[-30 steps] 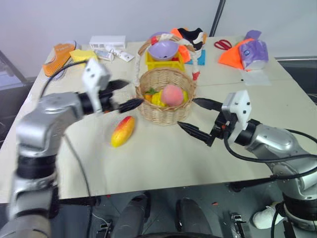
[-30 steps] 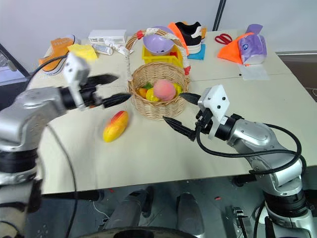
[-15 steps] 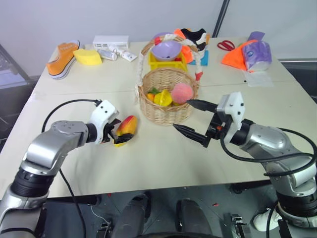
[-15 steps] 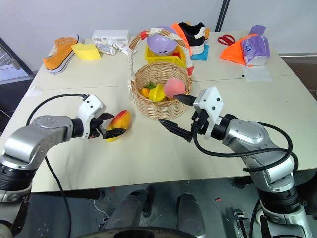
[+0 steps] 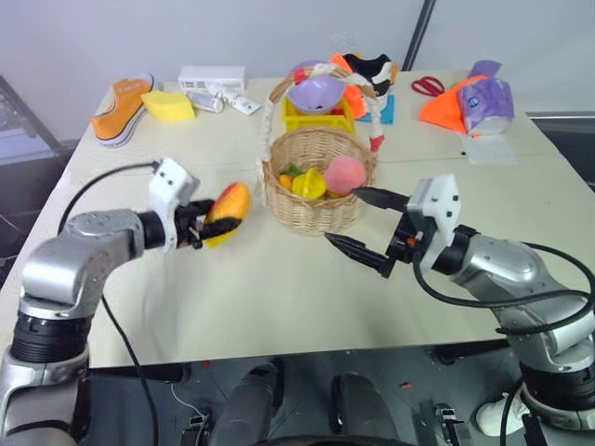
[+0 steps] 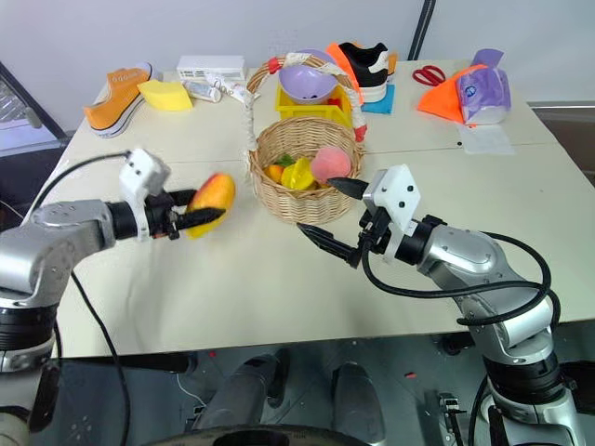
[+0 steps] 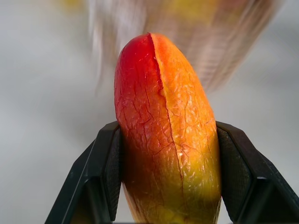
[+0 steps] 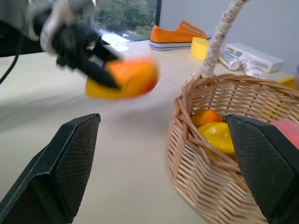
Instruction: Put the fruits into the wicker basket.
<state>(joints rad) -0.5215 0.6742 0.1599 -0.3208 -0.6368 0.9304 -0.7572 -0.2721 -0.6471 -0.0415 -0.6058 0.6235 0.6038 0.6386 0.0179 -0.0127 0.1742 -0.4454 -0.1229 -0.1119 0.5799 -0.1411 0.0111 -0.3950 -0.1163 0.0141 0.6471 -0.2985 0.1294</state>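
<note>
My left gripper [image 5: 212, 223] is shut on the yellow mango [image 5: 226, 213], whose end blushes orange-red, and holds it in the air left of the wicker basket [image 5: 321, 186]. The left wrist view has the mango [image 7: 168, 135] clamped between both black fingers [image 7: 105, 177]. A pink peach [image 5: 345, 174] lies in the basket among small yellow and orange pieces. Right of the basket and near its wall, my right gripper [image 5: 365, 226] stands open with nothing in it. In the right wrist view the basket [image 8: 224, 154] is close and the held mango [image 8: 124, 78] hangs to the left of it.
Behind the basket a purple bowl [image 5: 315, 92] sits in a yellow bin [image 5: 311, 118]. An orange shoe [image 5: 120, 98], a yellow sponge wedge [image 5: 168, 106] and a white box [image 5: 212, 77] lie at the back left. Scissors [image 5: 427, 85] and an orange-purple cloth [image 5: 472, 100] lie at the back right.
My left gripper dropped to the mango on the table, shut on it and lifted it up toward the basket. The right gripper stayed put.
</note>
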